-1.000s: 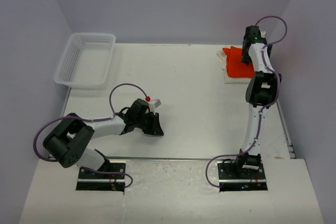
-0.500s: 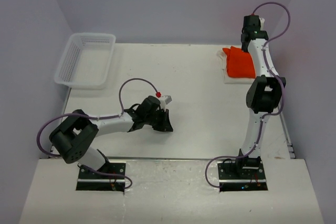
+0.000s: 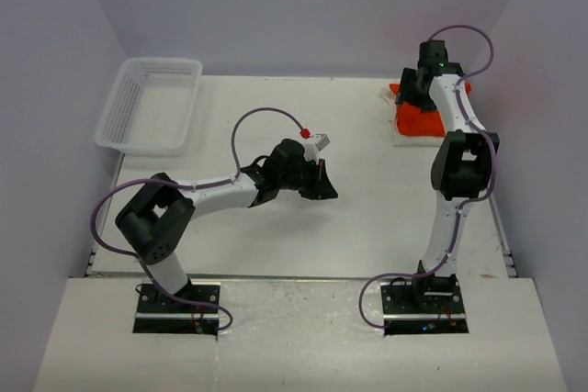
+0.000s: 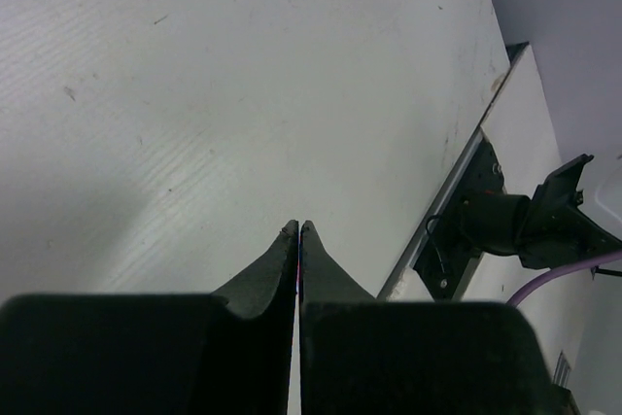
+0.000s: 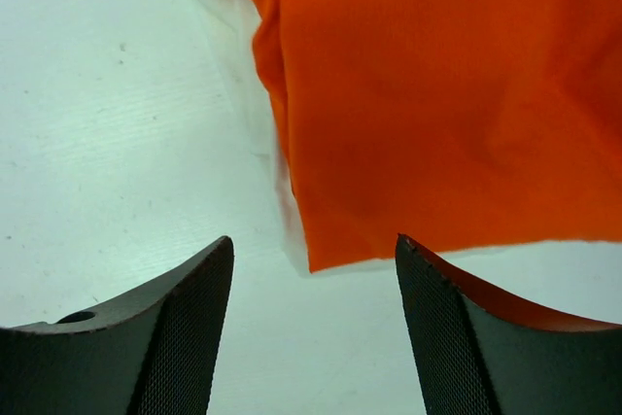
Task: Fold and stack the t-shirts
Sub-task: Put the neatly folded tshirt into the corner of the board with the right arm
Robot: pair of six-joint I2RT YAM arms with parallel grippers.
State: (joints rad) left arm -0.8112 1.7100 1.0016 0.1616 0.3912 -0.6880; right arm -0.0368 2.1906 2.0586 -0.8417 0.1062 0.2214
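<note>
Orange cloth fills our right wrist view: the orange-red t-shirt (image 5: pixel 437 94) lies on the cream-white t-shirt (image 3: pixel 404 139) at the far right corner of the table (image 3: pixel 276 117), close to the right edge, with a thin white margin showing past its hems. Our right gripper (image 5: pixel 311 250) hovers just over one orange hem, jaws spread wide and holding nothing, while our left gripper (image 4: pixel 299 230) hangs over bare tabletop mid-table, jaws pressed together on nothing, well apart from the pile. At the far left corner sits the white lattice basket (image 3: pixel 163 62), along the left edge and far from both grippers.
</note>
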